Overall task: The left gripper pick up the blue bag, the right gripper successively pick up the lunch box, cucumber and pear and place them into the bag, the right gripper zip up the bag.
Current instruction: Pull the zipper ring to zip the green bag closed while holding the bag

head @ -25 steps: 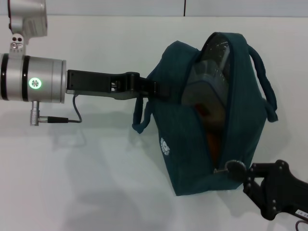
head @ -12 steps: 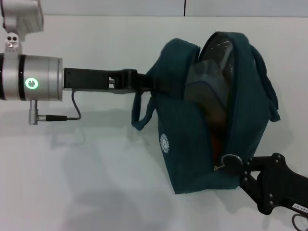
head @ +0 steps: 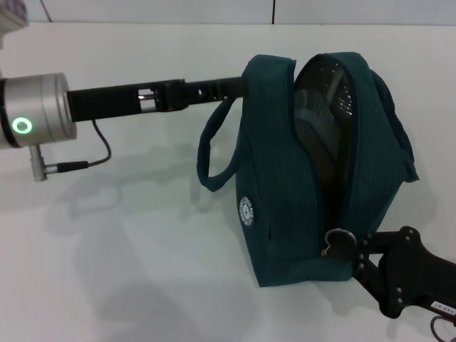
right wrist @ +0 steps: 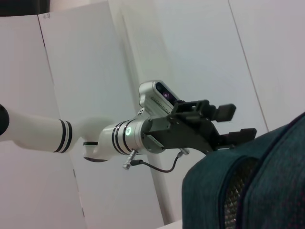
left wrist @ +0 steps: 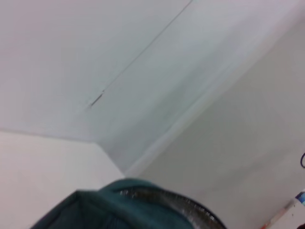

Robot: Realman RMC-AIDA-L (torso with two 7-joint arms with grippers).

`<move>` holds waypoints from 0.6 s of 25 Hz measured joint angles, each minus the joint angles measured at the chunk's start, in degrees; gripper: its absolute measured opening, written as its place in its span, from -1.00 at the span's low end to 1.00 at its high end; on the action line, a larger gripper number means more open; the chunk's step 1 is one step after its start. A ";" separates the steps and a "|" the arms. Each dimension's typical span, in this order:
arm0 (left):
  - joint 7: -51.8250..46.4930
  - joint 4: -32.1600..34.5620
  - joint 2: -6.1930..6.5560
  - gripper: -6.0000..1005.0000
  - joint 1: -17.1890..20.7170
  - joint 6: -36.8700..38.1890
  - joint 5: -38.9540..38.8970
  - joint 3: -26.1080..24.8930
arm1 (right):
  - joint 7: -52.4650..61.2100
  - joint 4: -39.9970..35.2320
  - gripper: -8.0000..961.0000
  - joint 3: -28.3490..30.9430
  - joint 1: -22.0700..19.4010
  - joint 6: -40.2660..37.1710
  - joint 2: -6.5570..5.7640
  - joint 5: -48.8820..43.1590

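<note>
Zipping stage, judged from the layout: the blue bag [head: 313, 171] is standing upright toward the right edge of the white surface [head: 128, 271], its mouth gaping and its dark contents showing indistinctly inside. The left pincer [head: 231, 87] is reaching in from the left edge and meeting the bag's upper rim beside a loop handle [head: 214, 153], apparently letting go of the soft tote; whether its fingers are pressed onto the fabric cannot be told. The right pincer [head: 356, 253], near the front right corner, is pinching the ring zipper pull [head: 335, 241] at the low end of the opening. The bag's shell is matte woven teal cloth bearing a round white logo [head: 246, 211]; its lining [right wrist: 238, 183] is glinting like quilted foil.
</note>
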 joint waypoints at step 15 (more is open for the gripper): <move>12.40 0.42 0.14 0.68 5.32 8.21 -7.38 -0.48 | -0.42 -3.51 -0.97 0.38 -0.04 -2.49 0.10 1.98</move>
